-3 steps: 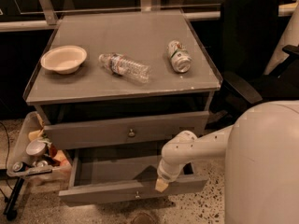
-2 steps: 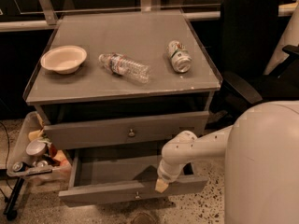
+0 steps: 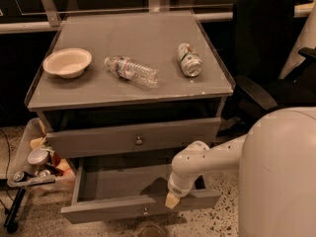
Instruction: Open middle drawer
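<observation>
**A:** Where is the middle drawer (image 3: 106, 214)?

**B:** It's the lower of the two fronts you can see. It stands well out from the desk (image 3: 148, 33), so its shallow grey inside lies open to view. The upper drawer (image 3: 94, 142) sits flush and shut.

**A:** And the pincer?

**B:** The pincer (image 3: 172, 199) is at the top edge of that pulled-out front, to the right of the small knob (image 3: 145, 211). The pale arm reaches in from the right. I can't tell whether the pincer is open or closed. Sitting off-centre like that, it may be working on the front's lip rather than the knob.

**A:** How far along is the job?

**B:** Nearly done, I'd judge. Most of the drawer's floor already shows.

**A:** Anything at risk?

**B:** The bowl (image 3: 67, 62), the bottle (image 3: 131, 71) lying on its side and the can (image 3: 189, 59) all rest on the desk top, well above the drawer. A hard jolt might roll the bottle, so a gentle release seems wise.
</observation>
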Controlling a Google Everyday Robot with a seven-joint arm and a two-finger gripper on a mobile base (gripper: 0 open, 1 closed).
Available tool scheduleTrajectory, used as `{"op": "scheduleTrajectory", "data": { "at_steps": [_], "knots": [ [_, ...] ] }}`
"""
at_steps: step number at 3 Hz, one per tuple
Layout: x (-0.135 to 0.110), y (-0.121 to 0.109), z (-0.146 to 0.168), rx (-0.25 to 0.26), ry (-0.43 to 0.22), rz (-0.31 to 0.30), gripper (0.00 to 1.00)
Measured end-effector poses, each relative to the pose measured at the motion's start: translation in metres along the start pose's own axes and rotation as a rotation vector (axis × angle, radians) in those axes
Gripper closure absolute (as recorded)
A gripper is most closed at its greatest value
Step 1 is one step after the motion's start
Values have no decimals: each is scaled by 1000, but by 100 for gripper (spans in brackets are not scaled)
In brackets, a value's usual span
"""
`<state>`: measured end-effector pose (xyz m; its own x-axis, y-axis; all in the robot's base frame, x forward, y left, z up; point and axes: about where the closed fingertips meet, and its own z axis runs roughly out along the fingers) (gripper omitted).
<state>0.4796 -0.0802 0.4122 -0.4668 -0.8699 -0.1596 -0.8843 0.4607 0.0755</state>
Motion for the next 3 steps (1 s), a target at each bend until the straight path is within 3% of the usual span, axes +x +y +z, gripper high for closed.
{"op": "scheduleTrajectory", "data": {
  "at_steps": [3],
  "knots": [
    [13, 14, 1, -16, 22, 29, 100]
  ]
}}
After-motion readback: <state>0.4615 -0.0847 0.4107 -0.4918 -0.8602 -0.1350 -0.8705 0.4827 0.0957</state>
